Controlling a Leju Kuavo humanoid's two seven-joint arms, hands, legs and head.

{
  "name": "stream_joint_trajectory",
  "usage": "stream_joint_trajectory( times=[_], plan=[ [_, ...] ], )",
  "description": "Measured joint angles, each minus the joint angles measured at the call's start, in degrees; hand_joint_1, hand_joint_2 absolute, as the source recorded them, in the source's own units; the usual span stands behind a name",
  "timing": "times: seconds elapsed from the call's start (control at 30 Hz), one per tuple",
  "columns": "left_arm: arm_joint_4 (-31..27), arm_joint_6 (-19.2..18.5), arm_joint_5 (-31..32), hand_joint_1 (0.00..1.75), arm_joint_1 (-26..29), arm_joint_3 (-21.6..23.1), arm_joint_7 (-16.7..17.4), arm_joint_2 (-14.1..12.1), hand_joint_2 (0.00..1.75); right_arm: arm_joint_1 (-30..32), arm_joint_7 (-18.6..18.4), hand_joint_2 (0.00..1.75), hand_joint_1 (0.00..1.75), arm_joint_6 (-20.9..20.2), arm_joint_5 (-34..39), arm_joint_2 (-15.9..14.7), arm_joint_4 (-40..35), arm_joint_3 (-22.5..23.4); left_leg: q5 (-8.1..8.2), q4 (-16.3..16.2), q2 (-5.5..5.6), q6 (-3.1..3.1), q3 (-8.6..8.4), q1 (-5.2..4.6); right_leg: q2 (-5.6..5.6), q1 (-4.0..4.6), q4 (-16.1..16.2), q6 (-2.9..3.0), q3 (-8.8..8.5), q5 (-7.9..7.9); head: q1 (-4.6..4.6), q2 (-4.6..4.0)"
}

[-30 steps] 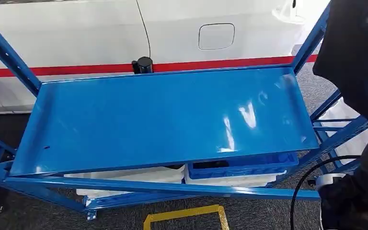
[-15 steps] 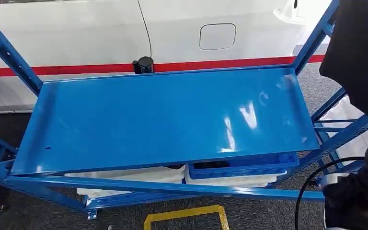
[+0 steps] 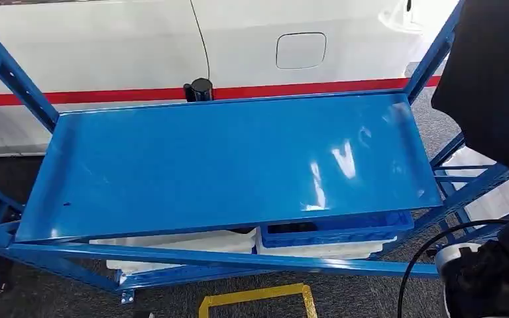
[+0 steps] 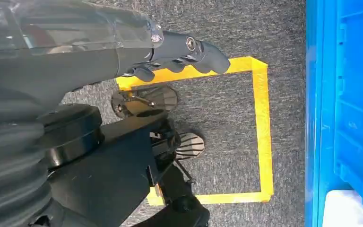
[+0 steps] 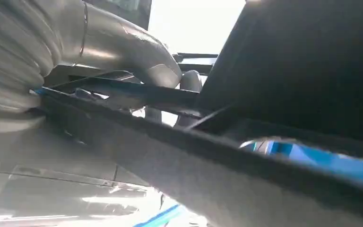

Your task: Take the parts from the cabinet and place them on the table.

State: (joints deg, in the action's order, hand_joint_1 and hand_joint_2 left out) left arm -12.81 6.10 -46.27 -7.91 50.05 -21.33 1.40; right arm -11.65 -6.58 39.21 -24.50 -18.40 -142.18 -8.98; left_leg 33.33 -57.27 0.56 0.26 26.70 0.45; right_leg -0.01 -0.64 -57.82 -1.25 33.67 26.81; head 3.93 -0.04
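A large flat black part hangs at the right end of the blue rack, above the corner of its top shelf, which is bare. In the right wrist view my right hand grips this black part, its grey thumb lying along the part's edge. My left hand hangs beside my body above the floor, fingers loosely bent and holding nothing.
Under the top shelf sit a blue crate and white bins. A white car body with a red stripe stands behind the rack, a black cylinder against it. Yellow tape marks the grey floor.
The black part swayed slightly right, then back left, and my right arm shifted with it. The rack and my left hand look the same.
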Motion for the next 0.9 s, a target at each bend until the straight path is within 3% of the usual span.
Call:
stream_joint_trajectory(
  times=[0.23, 0.37, 0.4, 0.43, 0.53, 0.57, 0.6, 0.63, 0.7, 0.73, 0.77, 0.87, 0.9],
  plan=[
    [0.00, 0.02, 0.50, 0.00, 0.04, 0.00, 1.16, -0.02, 1.75, 1.54, 3.47, 1.75, 1.75, 0.00, 4.31, 1.64, 0.00, 2.29, 0.00, 0.00, -0.19, 0.00, 0.00, 0.00, 0.03, 0.00, 0.00, 0.00, 0.00, 0.00, 0.02, 0.00],
    [0.04, 0.02, 0.44, 0.00, 0.10, 0.00, 3.28, -0.13, 1.75, 1.63, 4.11, 1.75, 1.75, 0.00, 3.50, 2.45, 0.00, 2.43, -0.89, 0.02, -0.26, 0.87, 0.10, -0.51, 0.09, -0.45, 0.77, -1.20, -0.12, -1.16, -0.31, 0.00],
    [0.04, 0.00, 0.44, 0.00, 0.08, 0.00, 3.32, -0.13, 1.75, 1.68, 4.20, 1.75, 1.75, 0.00, 3.26, 2.56, 0.02, 2.47, -1.68, 1.19, -0.54, 1.33, -0.29, 0.09, 0.15, -0.54, 0.46, -1.27, 0.20, -0.18, -0.42, 0.00],
    [0.04, -0.04, 0.42, 0.00, 0.07, 0.00, 3.39, -0.15, 1.75, 1.58, 4.20, 1.75, 1.75, 0.00, 2.88, 2.69, 0.02, 2.47, -2.05, 1.44, -0.54, 1.55, -0.17, 0.04, 0.14, -0.47, -0.95, -1.31, 0.71, 1.47, -0.15, 0.00],
    [0.04, -0.63, 0.33, 0.00, 0.33, 0.00, 3.48, -0.11, 1.75, 1.51, 3.39, 1.75, 1.75, 0.00, 1.68, 3.02, 0.04, 2.36, -2.34, 1.33, -0.68, 1.73, 0.47, -0.05, 0.15, -0.46, -13.93, -1.53, 5.35, 8.28, 0.57, 0.00],
    [0.04, -0.81, 0.24, 0.00, 0.50, 0.00, 3.54, -0.11, 1.75, 1.48, 2.80, 1.75, 1.75, 0.00, 1.55, 3.10, 0.07, 2.36, -2.41, 1.29, -0.71, 1.64, 0.52, -0.07, 0.14, -0.46, -16.92, -1.57, 6.14, 8.98, 0.50, 0.00],
    [0.04, -1.05, 0.22, 0.00, 0.63, 0.00, 3.56, -0.11, 1.75, 1.44, 2.53, 1.75, 1.75, -0.02, 1.55, 3.17, 0.09, 2.34, -2.45, 1.25, -0.70, 1.58, 0.52, -0.05, 0.13, -0.50, -16.82, -1.57, 5.64, 7.92, 0.50, 0.00],
    [0.04, -1.25, 0.15, 0.00, 0.66, 0.00, 3.56, -0.11, 1.75, 1.33, 2.23, 1.75, 1.75, -0.02, 1.66, 3.23, 0.09, 2.32, -2.46, 1.15, -0.66, 1.53, 0.57, 0.01, 0.10, -0.58, -14.22, -1.52, 4.08, 5.76, 0.52, 0.00],
    [0.04, -1.51, 0.02, 0.00, 0.65, 0.00, 3.56, 0.02, 1.75, 0.93, 2.01, 1.75, 1.75, -0.02, 1.86, 3.41, 0.09, 2.29, -2.27, 0.73, -0.51, 1.13, 0.59, 0.06, 0.03, -0.85, -4.67, -1.45, -0.70, 0.91, 0.68, 0.00],
    [0.04, -1.66, -0.06, 0.00, 0.67, 0.00, 3.58, 0.02, 1.75, 0.68, 1.75, 1.75, 1.75, 0.00, 2.05, 3.47, 0.15, 2.29, -2.07, 0.53, -0.51, 0.73, 0.95, -0.03, 0.13, -0.83, -1.70, -1.40, -2.39, 1.85, 0.66, 0.00],
    [0.04, -1.84, -0.15, 0.00, 0.62, 0.00, 3.65, 0.02, 1.75, 0.53, 1.55, 1.75, 1.75, -0.02, 2.29, 3.47, 0.13, 2.29, -2.18, 0.11, -0.41, 0.23, 1.35, -0.31, 0.36, -0.58, -1.07, -0.77, -2.61, 1.44, 0.55, 0.00],
    [0.07, -2.05, -0.39, 0.00, 0.73, 0.00, 3.76, -0.02, 1.75, 0.29, 1.03, 1.75, 1.75, -0.04, 2.71, 3.52, 0.17, 2.18, -2.71, 0.04, -0.52, -0.75, 2.07, -0.34, 0.30, -0.47, -0.60, 0.09, -2.05, 2.05, 0.15, 0.00],
    [0.07, -2.10, -0.46, 0.00, 0.77, 0.00, 3.78, -0.07, 1.75, 0.25, 1.03, 1.75, 1.75, -0.04, 2.84, 3.54, 0.17, 2.16, -2.25, -0.24, -0.52, -1.06, 2.40, -0.33, 0.16, -0.87, -0.05, 0.70, -1.80, 1.65, 0.11, 0.00]
  ],
)
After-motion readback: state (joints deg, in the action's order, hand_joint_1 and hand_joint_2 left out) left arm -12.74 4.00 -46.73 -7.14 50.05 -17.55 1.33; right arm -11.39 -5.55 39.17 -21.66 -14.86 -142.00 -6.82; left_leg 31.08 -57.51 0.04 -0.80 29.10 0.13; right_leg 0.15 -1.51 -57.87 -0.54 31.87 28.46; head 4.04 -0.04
